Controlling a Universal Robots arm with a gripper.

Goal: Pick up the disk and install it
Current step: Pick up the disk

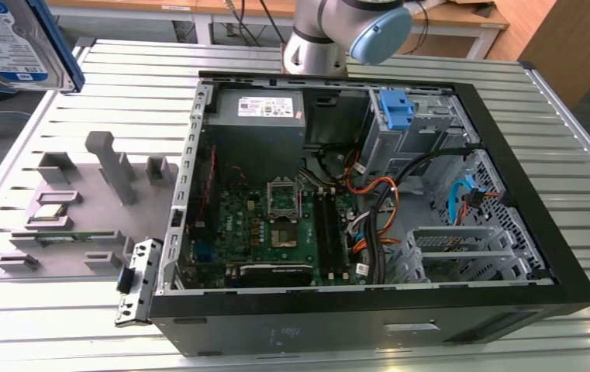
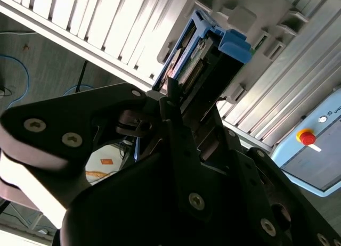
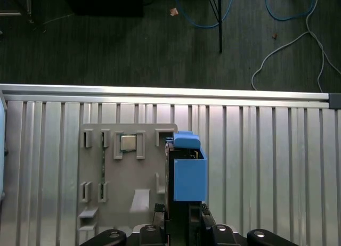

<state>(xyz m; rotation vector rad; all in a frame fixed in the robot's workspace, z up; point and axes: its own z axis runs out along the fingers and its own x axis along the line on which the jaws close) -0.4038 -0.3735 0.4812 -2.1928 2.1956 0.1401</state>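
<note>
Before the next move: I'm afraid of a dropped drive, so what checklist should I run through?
1. Disk clamped between the jaws: ok.
2. Disk lifted off the grey fixture: ok.
3. Computer case open on top: ok.
4. Cables clear of the metal cage: cannot tell.
5. Blue bracket out of the disk's way: cannot tell.

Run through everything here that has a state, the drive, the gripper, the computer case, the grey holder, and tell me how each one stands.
disk: held up off the table, clamped in the gripper.
gripper: shut on the disk.
computer case: lying on its side, side panel off, open.
grey holder: resting on the table, a chip seated in one pocket.
blue bracket: fitted inside the case.
</note>
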